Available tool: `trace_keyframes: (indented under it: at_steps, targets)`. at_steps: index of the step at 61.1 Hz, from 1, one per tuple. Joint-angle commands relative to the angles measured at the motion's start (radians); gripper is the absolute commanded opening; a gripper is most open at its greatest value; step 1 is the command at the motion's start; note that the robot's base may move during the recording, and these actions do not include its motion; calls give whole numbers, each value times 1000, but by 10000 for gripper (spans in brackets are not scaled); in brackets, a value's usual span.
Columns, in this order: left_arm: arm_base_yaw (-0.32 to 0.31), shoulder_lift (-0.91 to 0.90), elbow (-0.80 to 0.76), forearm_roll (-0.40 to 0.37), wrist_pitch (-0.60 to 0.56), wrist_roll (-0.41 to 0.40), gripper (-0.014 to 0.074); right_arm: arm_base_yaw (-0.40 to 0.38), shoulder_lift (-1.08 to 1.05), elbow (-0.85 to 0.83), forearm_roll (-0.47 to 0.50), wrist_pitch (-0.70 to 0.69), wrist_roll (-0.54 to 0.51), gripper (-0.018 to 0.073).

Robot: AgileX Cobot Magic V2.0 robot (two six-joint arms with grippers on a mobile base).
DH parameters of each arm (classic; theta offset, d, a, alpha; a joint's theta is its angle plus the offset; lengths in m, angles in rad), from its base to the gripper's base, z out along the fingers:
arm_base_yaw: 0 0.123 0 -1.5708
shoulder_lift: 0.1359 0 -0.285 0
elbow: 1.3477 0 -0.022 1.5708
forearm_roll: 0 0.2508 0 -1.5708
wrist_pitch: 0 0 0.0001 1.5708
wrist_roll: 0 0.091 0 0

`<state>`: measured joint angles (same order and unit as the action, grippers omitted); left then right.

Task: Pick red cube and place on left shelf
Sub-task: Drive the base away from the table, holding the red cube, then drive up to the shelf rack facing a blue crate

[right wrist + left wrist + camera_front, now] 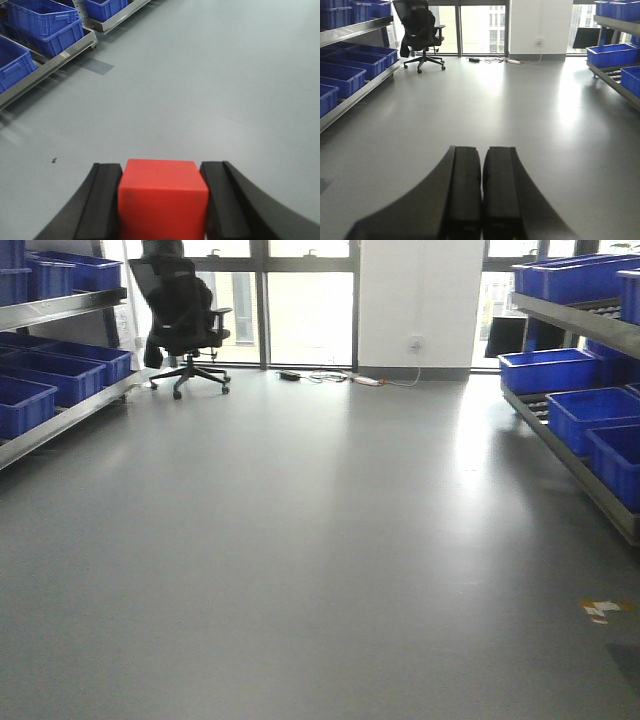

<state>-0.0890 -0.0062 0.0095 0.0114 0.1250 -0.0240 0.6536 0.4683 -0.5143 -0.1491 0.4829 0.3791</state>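
The red cube (pixel 162 200) sits clamped between the two black fingers of my right gripper (pixel 162 172), held above the grey floor. My left gripper (pixel 482 150) is shut and empty, its pads pressed together over the floor. The left shelf (pixel 60 310) is a silver steel rack with dark-blue crates (pixel 62 370) along the left wall; it also shows in the left wrist view (pixel 355 75) and in the right wrist view (pixel 47 60). Neither gripper shows in the front view.
A second rack with blue crates (pixel 575 370) lines the right wall. A black office chair (pixel 185 320) stands at the back left by the windows. Cables and a power strip (pixel 345 377) lie by the far wall. A tape mark (pixel 605 610) is on the floor.
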Motion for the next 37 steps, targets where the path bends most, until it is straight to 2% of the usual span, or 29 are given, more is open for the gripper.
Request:
trace_keyframes:
  at_steps: [1,37]
  targets:
    - [-7,-16,23,-5,-86,-1,102,0,5,-29,-19,-86,-8,193]
    - [-5,-16,23,-5,-86,-1,102,0,5,-29,-19,-86,-8,193]
